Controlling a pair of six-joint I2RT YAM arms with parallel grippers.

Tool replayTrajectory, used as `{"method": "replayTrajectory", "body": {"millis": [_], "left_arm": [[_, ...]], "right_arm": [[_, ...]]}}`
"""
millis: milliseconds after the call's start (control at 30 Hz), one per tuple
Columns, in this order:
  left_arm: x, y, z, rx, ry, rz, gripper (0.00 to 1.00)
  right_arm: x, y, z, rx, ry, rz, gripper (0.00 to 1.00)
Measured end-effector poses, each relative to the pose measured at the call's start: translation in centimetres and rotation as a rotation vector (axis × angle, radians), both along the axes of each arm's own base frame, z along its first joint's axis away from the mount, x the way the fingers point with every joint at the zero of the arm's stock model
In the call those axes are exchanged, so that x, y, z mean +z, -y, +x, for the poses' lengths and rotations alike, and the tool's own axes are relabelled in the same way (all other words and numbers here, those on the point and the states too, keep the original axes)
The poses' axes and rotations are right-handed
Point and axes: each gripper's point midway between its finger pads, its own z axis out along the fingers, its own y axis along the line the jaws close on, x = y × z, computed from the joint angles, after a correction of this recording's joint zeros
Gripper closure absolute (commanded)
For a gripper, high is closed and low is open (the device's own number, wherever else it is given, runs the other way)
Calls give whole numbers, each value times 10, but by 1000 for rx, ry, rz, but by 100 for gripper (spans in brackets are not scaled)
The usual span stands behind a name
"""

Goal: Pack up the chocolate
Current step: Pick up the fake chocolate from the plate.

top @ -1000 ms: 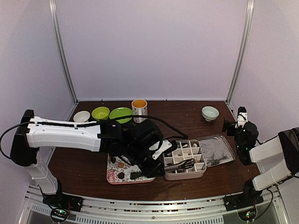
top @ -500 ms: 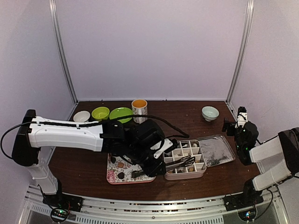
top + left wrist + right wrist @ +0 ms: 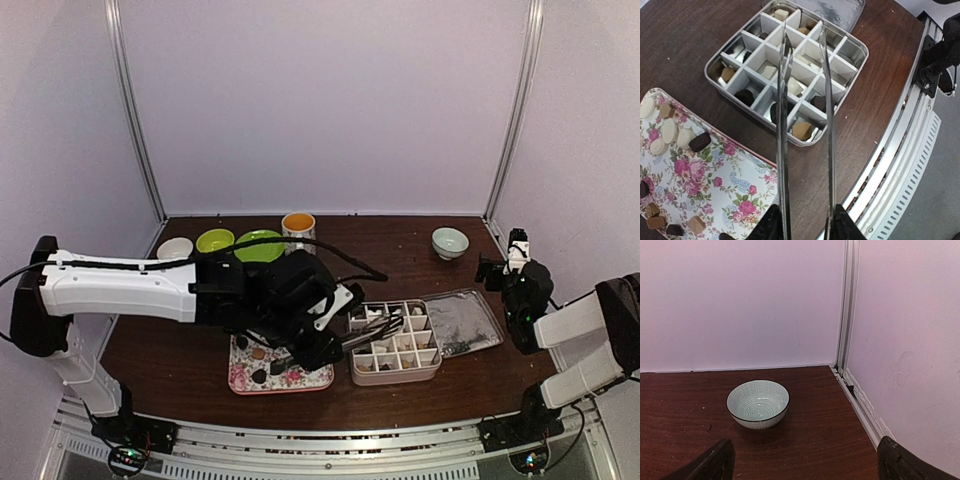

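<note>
Chocolate point(image 3: 700, 141) scattered on floral tray point(image 3: 735, 185) at left, more pieces sorted into divided box point(image 3: 860, 50) just right of it on worktop point(image 3: 685, 45). Left claw point(image 3: 802, 225) clenched on metal tongs point(image 3: 782, 125), tips parted above box. Far right: right claw point(image 3: 805, 465) released, facing striped bowl point(image 3: 758, 403).

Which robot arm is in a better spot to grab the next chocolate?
Left. Its jaws hold the metal tongs over the divided box, right beside the chocolates on the floral tray. The right arm sits far off to the side, facing only a striped bowl.
</note>
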Motion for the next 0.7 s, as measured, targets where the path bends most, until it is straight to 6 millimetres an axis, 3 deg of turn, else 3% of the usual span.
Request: {"method": "replayTrajectory", "body": {"millis": [267,533,700], "left_arm": [[32,-40,34,178,63,-64,68],[20,-71,52,307,63,-22,70],[23,-93,57,372,60,-30,70]], "right_arm": [[0,0,0,0,0,0,0],[0,0,0,0,0,0,0],[0,0,0,0,0,0,0]]}}
